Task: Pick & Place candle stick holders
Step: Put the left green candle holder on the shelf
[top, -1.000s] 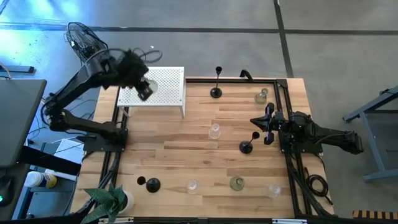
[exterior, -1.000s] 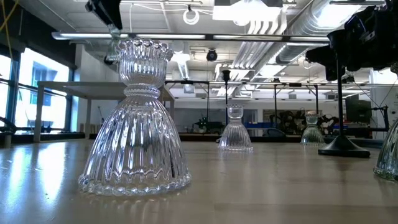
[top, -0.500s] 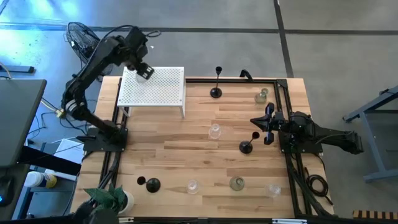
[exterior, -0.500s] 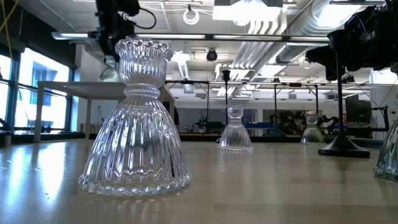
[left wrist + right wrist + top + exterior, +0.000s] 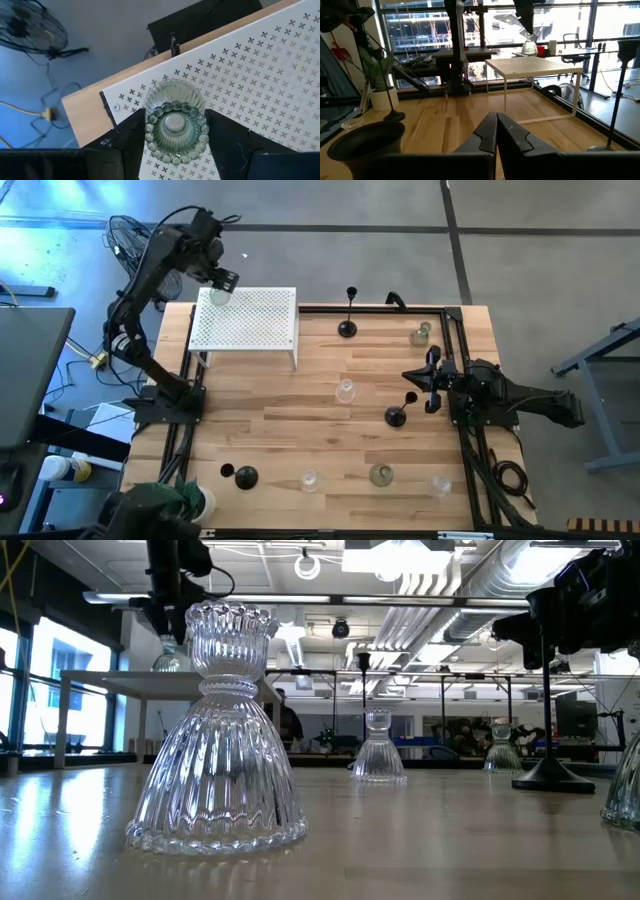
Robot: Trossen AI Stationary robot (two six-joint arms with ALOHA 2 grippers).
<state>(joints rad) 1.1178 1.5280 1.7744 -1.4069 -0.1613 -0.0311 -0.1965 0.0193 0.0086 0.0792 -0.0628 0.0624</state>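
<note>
Left gripper (image 5: 219, 281) is over the far-left corner of the white perforated stand (image 5: 255, 330), with a clear-glass candle holder (image 5: 175, 122) clamped between its two dark fingers (image 5: 132, 140). In the left wrist view the holder is seen end-on, beaded rim toward the camera, with the stand's perforated top directly behind it. The right wrist view shows the same holder (image 5: 529, 46) base-down at the stand's top, the gripper above it; whether the base is touching the plate or just above it cannot be told. Judgement: this is the placing step, and the top-down grip keeps the holder upright so that it will stand on its wide base when let go.

Right gripper (image 5: 430, 380) waits at the right edge of the wooden table (image 5: 300, 440), its jaws closed on nothing; the right wrist view shows the fingertips pressed together.

Other task items:
- tall black holder (image 5: 348, 315) at the far edge, just right of the stand
- short black holder (image 5: 400, 410) just beside the right gripper
- black holder (image 5: 240, 475) near left
- clear-glass holders at table centre (image 5: 345, 391), far right (image 5: 420, 334) and along the near edge (image 5: 309, 479), (image 5: 380, 474), (image 5: 440, 484)

Judgement: the task is early; apart from the held one, no holder is on the stand. Risk: the placement is close to the stand's corner, so a tilted release could tip the holder off.
</note>
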